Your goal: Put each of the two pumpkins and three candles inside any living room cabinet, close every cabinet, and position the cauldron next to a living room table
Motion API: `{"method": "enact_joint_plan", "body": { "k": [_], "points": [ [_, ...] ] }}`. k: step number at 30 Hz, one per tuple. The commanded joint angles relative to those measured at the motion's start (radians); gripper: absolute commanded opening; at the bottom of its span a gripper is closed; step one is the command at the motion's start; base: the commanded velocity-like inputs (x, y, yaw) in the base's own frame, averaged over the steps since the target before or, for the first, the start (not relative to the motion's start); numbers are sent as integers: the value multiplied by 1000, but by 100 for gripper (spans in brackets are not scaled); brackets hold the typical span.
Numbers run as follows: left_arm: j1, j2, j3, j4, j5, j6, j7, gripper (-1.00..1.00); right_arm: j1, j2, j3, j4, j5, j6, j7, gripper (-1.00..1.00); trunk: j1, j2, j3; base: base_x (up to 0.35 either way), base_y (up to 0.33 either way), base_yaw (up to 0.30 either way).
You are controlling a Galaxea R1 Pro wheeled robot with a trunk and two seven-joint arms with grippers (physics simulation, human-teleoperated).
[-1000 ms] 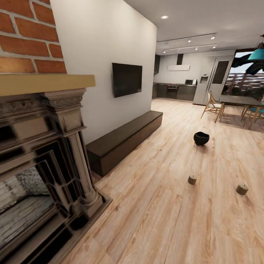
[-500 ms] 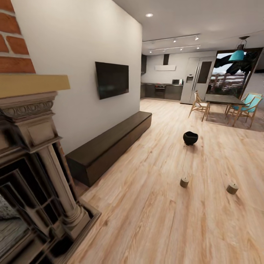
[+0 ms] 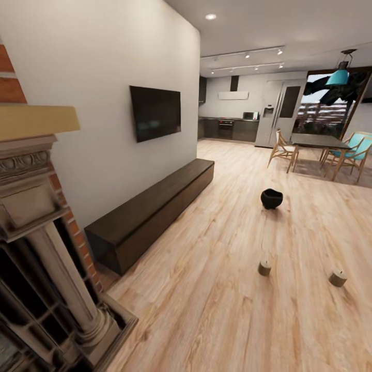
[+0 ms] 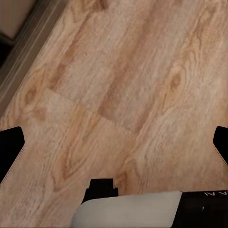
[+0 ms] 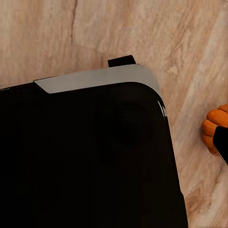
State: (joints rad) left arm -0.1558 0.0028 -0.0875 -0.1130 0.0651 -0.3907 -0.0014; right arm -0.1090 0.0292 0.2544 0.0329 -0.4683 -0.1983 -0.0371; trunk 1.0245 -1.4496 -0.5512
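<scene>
Hands hung over bare floor: the left hand (image 4: pixel 114 142) open and empty, the right's state unclear, a pumpkin (image 5: pixel 216 129) beside it. The view had swung right; candles (image 3: pixel 264 267) and cauldron (image 3: pixel 271 198) lay right of the shut cabinet (image 3: pixel 150 214), nothing yet stowed.

- Pumpkin (image 5: pixel 216 129): cut off by the right wrist view's edge and partly covered by a dark fingertip; only a ribbed orange portion is visible.
- Left gripper (image 4: pixel 114 142): two dark fingertips (image 4: pixel 10 147) show, at opposite picture edges, and part of its body along the bottom.
- Fireplace (image 3: pixel 36 248): cut off by the head view's left and bottom edges.
- Candles (image 3: pixel 264 267): too small to show any wick detail.
- Cabinet (image 3: pixel 155 206): drawer seams are too dark to distinguish.
</scene>
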Motion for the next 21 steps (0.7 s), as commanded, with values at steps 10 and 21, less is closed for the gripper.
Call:
{"method": "enact_joint_plan", "body": {
  "k": [10,21],
  "points": [
    [-1,0,-8,1,7,-3,0,100,-1,-1,9,3,-7,-6,-1,100,1,0,-1,334,0,-49],
    [-1,0,-8,1,7,-3,0,100,-1,1,8,3,-7,-6,-1,100,1,0,-1,331,-57,-105]
  ]
}}
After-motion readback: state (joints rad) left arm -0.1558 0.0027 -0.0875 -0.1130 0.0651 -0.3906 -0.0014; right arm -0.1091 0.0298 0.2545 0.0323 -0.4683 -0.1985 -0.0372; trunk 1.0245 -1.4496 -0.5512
